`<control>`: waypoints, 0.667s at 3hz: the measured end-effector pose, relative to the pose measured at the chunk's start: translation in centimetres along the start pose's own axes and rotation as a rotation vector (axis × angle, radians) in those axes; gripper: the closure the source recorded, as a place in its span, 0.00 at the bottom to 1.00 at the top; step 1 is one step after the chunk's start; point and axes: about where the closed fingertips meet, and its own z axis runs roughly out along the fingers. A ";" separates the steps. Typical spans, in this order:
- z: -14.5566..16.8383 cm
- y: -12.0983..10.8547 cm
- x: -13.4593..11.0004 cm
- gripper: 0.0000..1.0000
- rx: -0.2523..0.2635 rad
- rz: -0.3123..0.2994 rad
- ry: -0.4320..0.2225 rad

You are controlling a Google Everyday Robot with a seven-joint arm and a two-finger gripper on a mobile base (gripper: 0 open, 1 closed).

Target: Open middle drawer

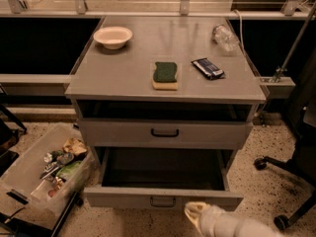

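The middle drawer (163,199) is the second grey front, with a small black loop handle at its centre. It stands pulled out, and its dark inside shows. The top drawer (165,132) above it is shut. The lowest drawer is hidden under the pulled-out one. My gripper (193,212) is a pale tip at the bottom edge of the camera view, just below and in front of the middle drawer's front, right of its handle. It does not touch the drawer.
On the cabinet top lie a white bowl (113,36), a green sponge (165,74), a dark snack packet (208,68) and a clear plastic bottle (225,36). A clear bin of rubbish (47,168) stands on the floor at left. Office chair legs (286,181) are at right.
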 end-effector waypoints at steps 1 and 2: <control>-3.6 4.8 -1.0 1.00 0.099 -0.014 -0.059; -7.1 9.8 -2.9 0.81 0.191 -0.023 -0.147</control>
